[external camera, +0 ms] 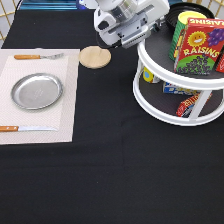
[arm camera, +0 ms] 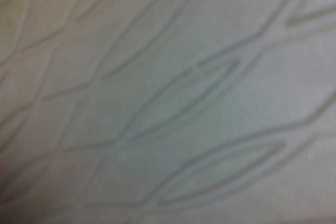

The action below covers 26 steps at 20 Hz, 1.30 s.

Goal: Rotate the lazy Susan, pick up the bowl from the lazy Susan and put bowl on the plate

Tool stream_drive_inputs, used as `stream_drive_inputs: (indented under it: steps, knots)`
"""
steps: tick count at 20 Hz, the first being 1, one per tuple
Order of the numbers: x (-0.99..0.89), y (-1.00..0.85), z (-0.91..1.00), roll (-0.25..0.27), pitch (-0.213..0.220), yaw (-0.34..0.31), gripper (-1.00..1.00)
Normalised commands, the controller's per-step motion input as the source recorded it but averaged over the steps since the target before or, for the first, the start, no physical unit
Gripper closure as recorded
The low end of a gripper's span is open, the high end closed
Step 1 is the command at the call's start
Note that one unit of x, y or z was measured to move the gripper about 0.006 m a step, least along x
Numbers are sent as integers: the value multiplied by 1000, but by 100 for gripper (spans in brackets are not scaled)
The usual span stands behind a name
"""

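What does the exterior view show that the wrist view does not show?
Only the exterior view shows the two-tier white lazy Susan holding a red raisin box, the shallow silver metal plate on a pale placemat, and the white robot hand; its pincer is visible. Only the wrist view shows a pale surface with curved line patterns. They share nothing recognisable.

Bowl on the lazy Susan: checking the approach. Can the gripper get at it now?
Probably, from above: the bowl sits at the back of the lazy Susan's top tier, uncovered, with the gripper beside it. The raisins box blocks only the front.
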Motion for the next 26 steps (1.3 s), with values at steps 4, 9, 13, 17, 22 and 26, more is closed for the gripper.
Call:
stream_drive_inputs:
  steps: [4,9,13,17,22,26]
  knots:
    - [740,0,-60,-3,47,0,-100]
    - [817,0,-60,-19,71,0,-100]
    - [822,-6,-51,-5,80,0,-100]
    - [879,0,-13,-7,107,0,-100]
    - [838,-1,-8,0,110,0,-100]
    - [776,0,0,9,119,9,-100]
